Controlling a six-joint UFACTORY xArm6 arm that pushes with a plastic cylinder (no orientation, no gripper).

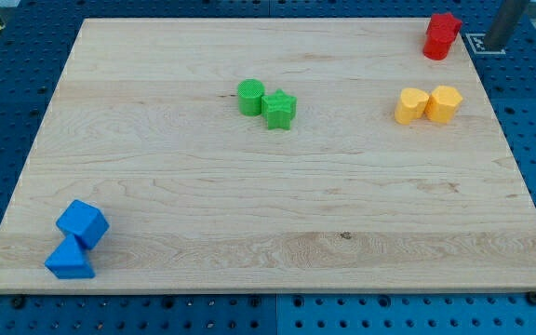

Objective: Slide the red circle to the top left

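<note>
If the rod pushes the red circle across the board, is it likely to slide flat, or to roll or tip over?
The red circle looks squat and stands on a flat base, so it would probably slide, not roll. It touches another red block, which may move too. The wooden board looks smooth, so it should glide. My tip is visible.

red circle point(436, 44), upright, board's top right corner, touching another red block
</note>
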